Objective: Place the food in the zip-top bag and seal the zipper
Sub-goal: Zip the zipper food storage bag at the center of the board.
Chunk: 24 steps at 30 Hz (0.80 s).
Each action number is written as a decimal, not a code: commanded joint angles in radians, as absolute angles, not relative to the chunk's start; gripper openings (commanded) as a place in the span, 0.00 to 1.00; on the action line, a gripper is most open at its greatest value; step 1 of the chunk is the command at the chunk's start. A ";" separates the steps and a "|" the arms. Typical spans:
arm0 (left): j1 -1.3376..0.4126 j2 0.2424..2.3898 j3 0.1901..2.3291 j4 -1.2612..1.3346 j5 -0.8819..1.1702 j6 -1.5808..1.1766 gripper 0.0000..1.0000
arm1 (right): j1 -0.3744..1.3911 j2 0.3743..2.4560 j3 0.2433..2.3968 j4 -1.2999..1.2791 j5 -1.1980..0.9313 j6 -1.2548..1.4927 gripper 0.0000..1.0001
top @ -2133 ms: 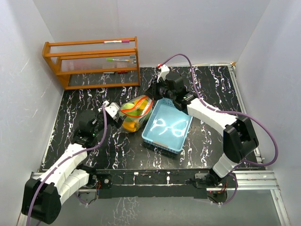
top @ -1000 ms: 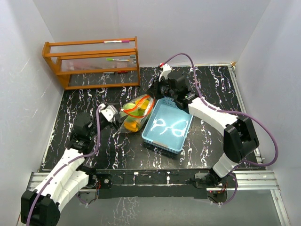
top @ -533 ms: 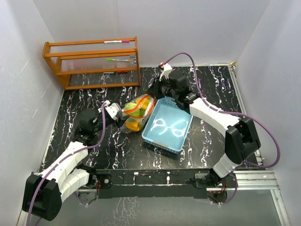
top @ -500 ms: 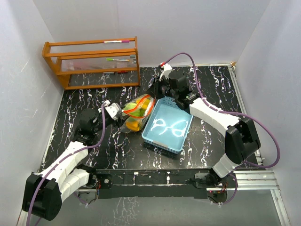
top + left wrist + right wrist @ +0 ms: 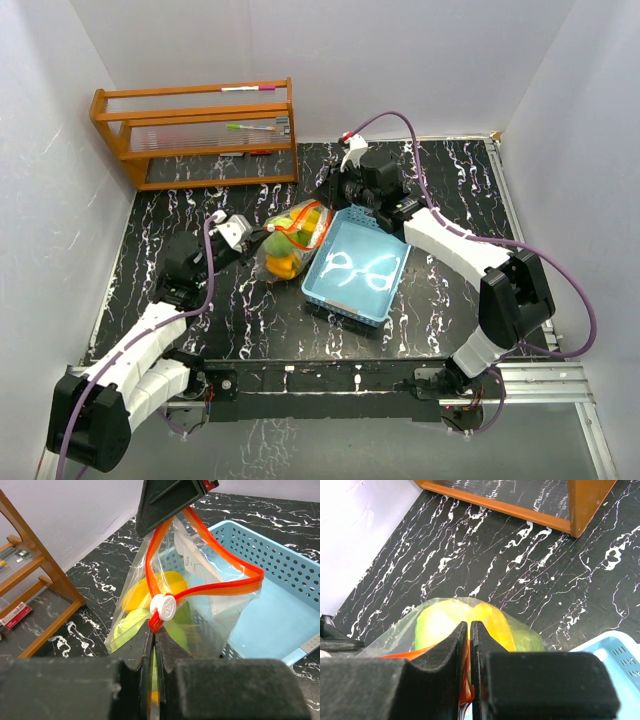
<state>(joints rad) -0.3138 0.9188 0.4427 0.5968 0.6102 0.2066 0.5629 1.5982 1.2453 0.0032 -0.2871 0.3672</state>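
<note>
The left gripper (image 5: 152, 636) is clamped on the zipper (image 5: 220, 587) beside its white slider (image 5: 163, 606), the right gripper (image 5: 469, 630) on its far end; if either slips, the zip-top bag (image 5: 205, 620) may stay open

Two arms on show, both dressed in glossy white shells with chunky black joints: the left arm (image 5: 150, 335) and the right arm (image 5: 445, 240). A purple cable (image 5: 572, 300) trails off the right one, and a matching one runs along the left. Up close, the left gripper (image 5: 152, 642) shows matte black fingers (image 5: 200, 685), blocky and grainy. The right gripper (image 5: 470, 645) has the same look, with thick dark fingers rounded at the tips.
</note>
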 commanded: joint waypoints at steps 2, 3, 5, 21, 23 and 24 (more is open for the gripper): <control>-0.316 0.832 0.444 0.555 0.643 0.233 0.00 | 0.553 1.532 1.246 0.073 -0.284 0.359 0.10; -0.316 0.806 0.439 0.539 0.643 0.240 0.00 | 0.550 1.532 1.245 0.072 -0.281 0.359 0.10; -0.317 0.756 0.427 0.514 0.640 0.240 0.00 | 0.546 1.532 1.244 0.066 -0.268 0.364 0.10; -0.322 0.643 0.410 0.298 0.634 0.258 0.00 | 0.534 1.404 1.177 0.086 -0.406 0.128 0.68; -0.322 0.649 0.417 0.288 0.636 0.252 0.00 | 0.535 1.357 1.173 0.088 -0.442 0.092 0.73; -0.322 0.649 0.420 0.284 0.637 0.247 0.00 | 0.535 1.332 1.178 0.082 -0.468 0.080 0.75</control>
<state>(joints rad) -0.3176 0.6510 0.3988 0.3035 0.6136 0.2466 0.5365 1.4506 1.1671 0.0040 -0.3599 0.2020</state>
